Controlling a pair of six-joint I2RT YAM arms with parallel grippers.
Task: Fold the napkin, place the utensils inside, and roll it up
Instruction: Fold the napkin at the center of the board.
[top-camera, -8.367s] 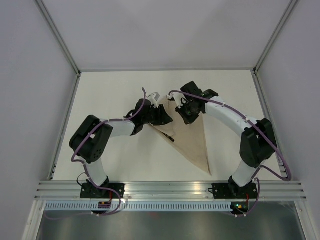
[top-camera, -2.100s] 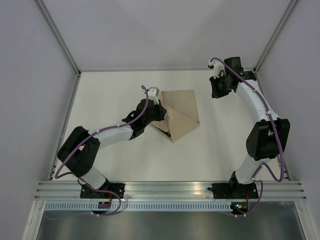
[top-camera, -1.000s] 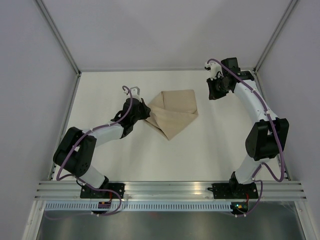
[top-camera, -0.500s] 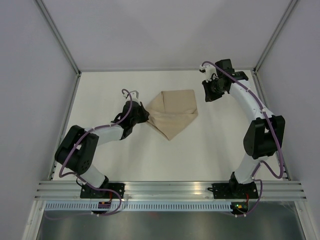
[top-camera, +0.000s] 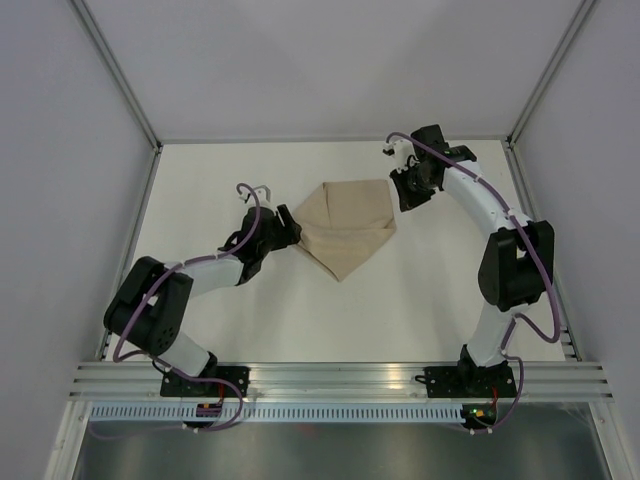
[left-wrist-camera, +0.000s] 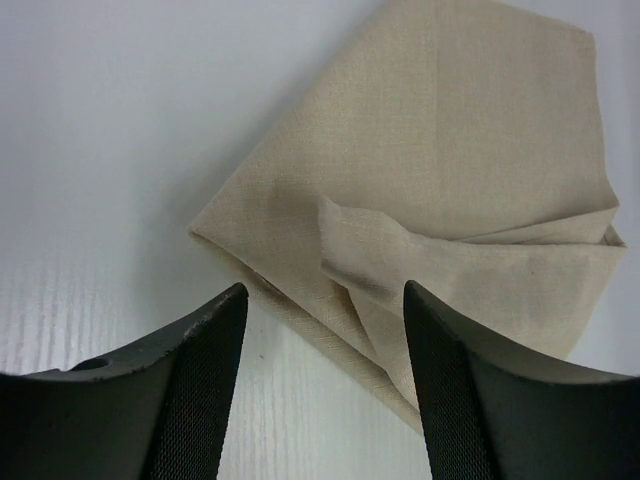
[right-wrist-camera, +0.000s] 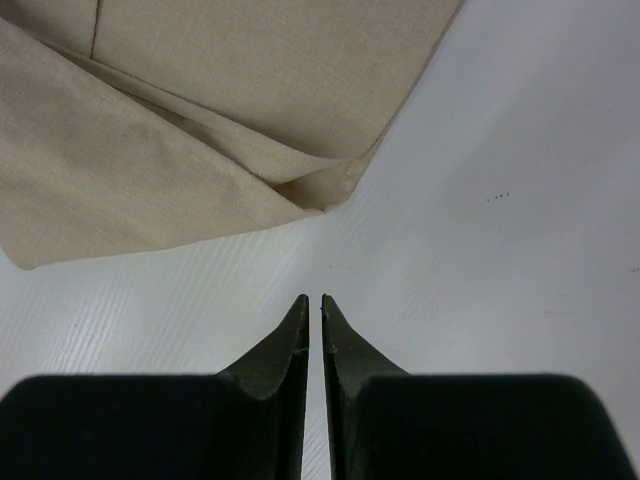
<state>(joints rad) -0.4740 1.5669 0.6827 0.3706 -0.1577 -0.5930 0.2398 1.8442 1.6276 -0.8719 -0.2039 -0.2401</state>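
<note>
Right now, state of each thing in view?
napkin: folded over, layers loose, not rolled, nothing gripping it.
left claw: open, empty, at the napkin's edge.
right claw: shut, empty, just short of a napkin corner.

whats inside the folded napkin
Only overlapping beige layers of the napkin show, lying on the table. Nothing sticks out at any edge. Whatever lies between the layers is covered, so I cannot tell.

White table (top-camera: 330, 320) between grey walls (top-camera: 50, 150); aluminium rail (top-camera: 340, 378) at near edge.
</note>
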